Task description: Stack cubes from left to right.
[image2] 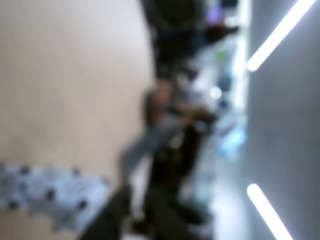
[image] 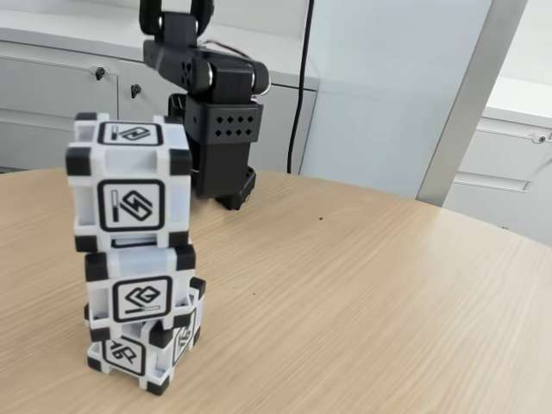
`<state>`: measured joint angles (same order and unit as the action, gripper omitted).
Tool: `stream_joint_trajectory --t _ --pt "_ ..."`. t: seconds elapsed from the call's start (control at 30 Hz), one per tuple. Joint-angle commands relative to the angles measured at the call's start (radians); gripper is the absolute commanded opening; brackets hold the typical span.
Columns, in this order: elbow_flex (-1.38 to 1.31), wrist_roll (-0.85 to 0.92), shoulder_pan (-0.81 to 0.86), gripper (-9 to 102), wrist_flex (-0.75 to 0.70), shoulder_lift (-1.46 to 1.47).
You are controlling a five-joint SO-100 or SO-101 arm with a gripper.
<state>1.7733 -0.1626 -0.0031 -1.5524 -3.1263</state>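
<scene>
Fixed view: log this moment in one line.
cubes: three stacked, tower uneven | arm: behind tower, apart | gripper: state unclear | table

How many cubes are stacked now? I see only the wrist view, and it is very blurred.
Observer: Three, in one tower in the fixed view: top cube, middle cube, bottom cube.
Operator: Is the tower straight?
Observer: Not fully. The bottom cube is turned against the middle one, and the top cube sits shifted a little left.
Operator: Is the arm touching it?
Observer: No, the arm stands behind it, apart.
</scene>
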Motion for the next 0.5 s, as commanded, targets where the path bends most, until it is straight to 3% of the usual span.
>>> stream_joint_trajectory --t 0.0,0.33,0.47 --pt "0.212 0.04 0.003 0 0.147 -0.057" --pt "0.822 0.094 0.021 0 0.506 -0.091" --pt "0.994 0.12 0.025 0 0.561 -0.091"
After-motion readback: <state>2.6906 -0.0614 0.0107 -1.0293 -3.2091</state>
